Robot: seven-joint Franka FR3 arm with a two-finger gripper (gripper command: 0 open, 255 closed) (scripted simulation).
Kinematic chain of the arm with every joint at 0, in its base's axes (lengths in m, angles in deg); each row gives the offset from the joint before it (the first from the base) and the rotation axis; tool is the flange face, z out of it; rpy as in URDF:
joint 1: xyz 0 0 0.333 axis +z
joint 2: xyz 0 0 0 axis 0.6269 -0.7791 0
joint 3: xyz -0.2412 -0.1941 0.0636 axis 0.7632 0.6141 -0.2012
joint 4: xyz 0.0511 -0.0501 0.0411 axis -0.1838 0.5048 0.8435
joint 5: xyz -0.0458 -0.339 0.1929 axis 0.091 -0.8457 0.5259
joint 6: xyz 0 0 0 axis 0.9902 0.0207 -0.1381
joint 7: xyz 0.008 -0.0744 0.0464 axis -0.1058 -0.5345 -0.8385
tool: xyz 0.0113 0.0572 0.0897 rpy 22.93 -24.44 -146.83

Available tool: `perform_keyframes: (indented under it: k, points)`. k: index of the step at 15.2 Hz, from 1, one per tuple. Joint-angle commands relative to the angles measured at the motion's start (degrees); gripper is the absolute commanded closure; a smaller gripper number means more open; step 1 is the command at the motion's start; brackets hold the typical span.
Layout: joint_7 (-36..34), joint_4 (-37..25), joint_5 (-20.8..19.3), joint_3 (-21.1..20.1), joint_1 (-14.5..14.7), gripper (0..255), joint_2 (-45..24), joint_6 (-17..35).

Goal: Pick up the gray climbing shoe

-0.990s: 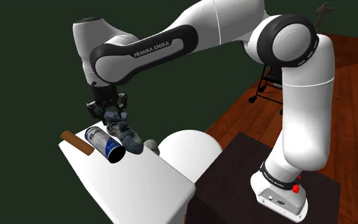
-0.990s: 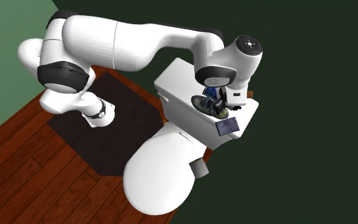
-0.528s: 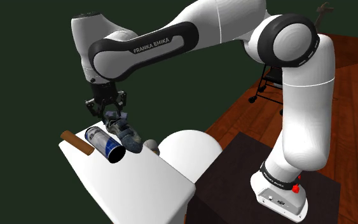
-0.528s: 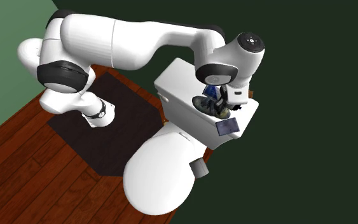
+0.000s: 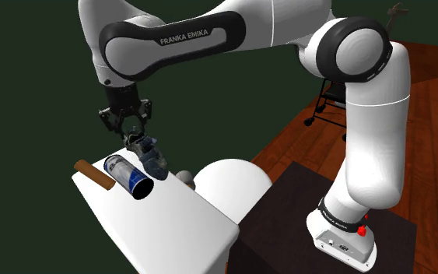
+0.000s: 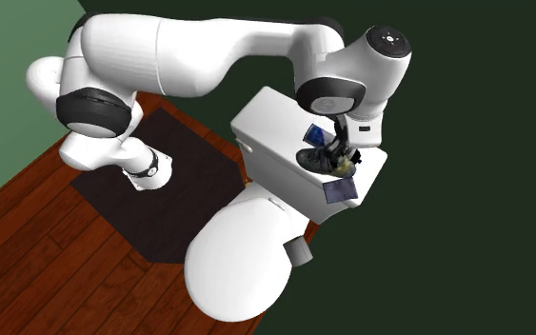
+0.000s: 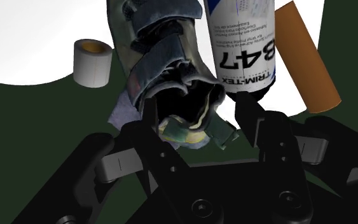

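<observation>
On the flat white toilet-tank lid [image 5: 170, 226], left to right: brown cylinder [image 5: 92, 174], blue-and-white spray can [image 5: 127, 175], grey strapped climbing shoe [image 5: 148, 156]. My black gripper [image 5: 131, 134] is pinched onto its heel collar. Heel hangs above the lid, toe points down at it; can't tell if it's clear. I'd say grasp done, lift unfinished.

White glossy arm [image 5: 287, 23], dark joint bands [image 5: 357, 48], FRANKA EMIKA lettering [image 5: 191, 37], black pincer [image 5: 131, 132]
</observation>
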Motion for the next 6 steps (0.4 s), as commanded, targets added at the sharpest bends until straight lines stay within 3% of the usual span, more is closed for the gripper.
perform_keyframes:
  k: [1, 6]
  points:
    - [0.1, -1.4, 0.2, -0.1, 0.1, 255, 0.3, -1.6]
    - [0.2, -4.0, 0.2, -0.2, 0.4, 255, 0.1, -4.1]
